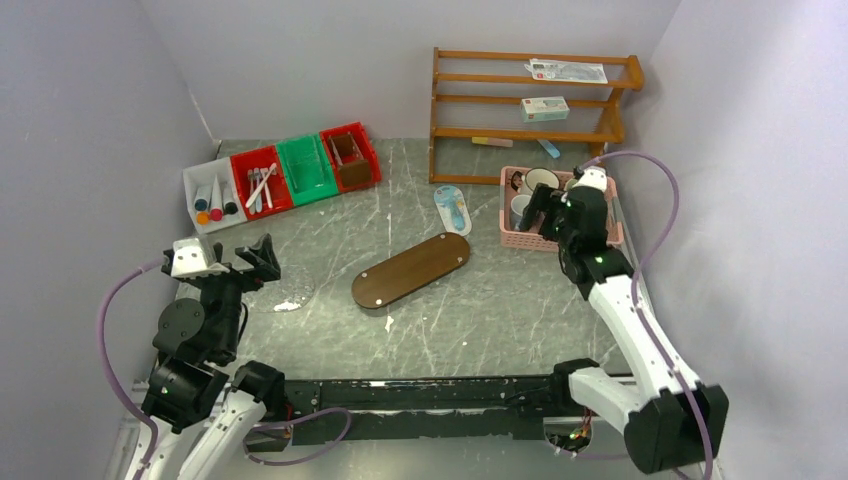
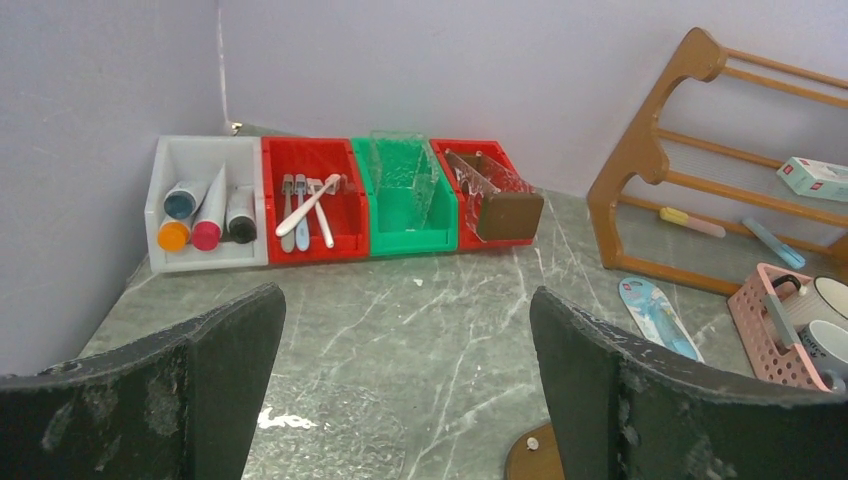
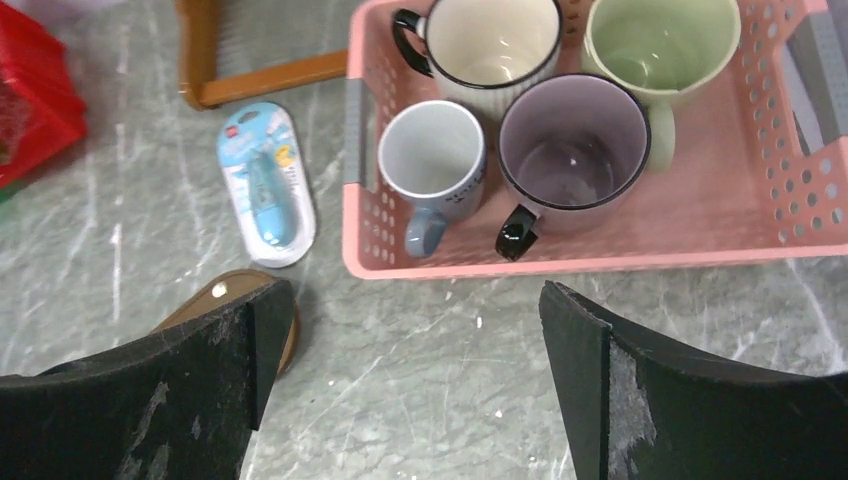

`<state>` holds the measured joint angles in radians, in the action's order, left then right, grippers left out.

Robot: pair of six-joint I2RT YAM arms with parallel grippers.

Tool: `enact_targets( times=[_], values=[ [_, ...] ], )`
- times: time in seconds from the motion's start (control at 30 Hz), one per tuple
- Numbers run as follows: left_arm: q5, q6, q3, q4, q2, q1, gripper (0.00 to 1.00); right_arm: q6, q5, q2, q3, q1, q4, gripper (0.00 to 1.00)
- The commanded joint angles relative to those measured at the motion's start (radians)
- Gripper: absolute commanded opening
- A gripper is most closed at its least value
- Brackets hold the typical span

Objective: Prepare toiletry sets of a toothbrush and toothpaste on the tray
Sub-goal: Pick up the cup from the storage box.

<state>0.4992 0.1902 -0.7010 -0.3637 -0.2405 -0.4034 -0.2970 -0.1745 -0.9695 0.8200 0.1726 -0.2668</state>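
From above, I see the tray (image 1: 410, 270) lying slantwise in the middle of the tabletop (image 1: 480, 320). My left pincer (image 1: 240, 265) hangs over the near left area, well apart from the tray, with its jaws wide and nothing between them. My right pincer (image 1: 545, 212) hovers at the pink basket (image 1: 520, 240) on the right, also spread wide.

On the left wrist camera, the left pincer (image 2: 405, 300) frames a row of bins against the far wall. The white bin (image 2: 165, 165) holds tubes (image 2: 208, 215) and the red bin (image 2: 340, 225) next to it holds toothbrushes (image 2: 305, 205). One end of the tray (image 2: 535, 455) peeks in at the bottom edge.

On the right wrist camera, the right pincer (image 3: 415, 295) gapes over the basket's near wall (image 3: 640, 262). Four mugs (image 3: 432, 160) stand upright inside the basket. The tray's end (image 3: 215, 293) shows just beside the left finger (image 3: 150, 400), near a blue packet (image 3: 265, 185).
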Motion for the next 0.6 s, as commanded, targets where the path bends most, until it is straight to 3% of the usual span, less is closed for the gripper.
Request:
enact_targets(
  times=[0.0,0.23,0.47,0.57],
  values=[
    [-0.019,-0.021,0.015,0.04,0.002,-0.013,0.97,-0.062,-0.102,-0.115,0.043,0.007,0.028,0.97],
    [-0.016,-0.024,0.02,0.048,0.018,-0.014,0.97,-0.181,-0.156,-0.281,0.087,0.005,0.092,0.87],
    [-0.008,-0.027,0.024,0.052,0.022,-0.014,0.97,-0.299,-0.214,-0.463,0.192,0.006,0.052,0.64],
    [-0.008,-0.027,0.024,0.053,0.022,-0.014,0.97,-0.328,-0.246,-0.508,0.226,0.006,0.026,0.6]
  ],
)
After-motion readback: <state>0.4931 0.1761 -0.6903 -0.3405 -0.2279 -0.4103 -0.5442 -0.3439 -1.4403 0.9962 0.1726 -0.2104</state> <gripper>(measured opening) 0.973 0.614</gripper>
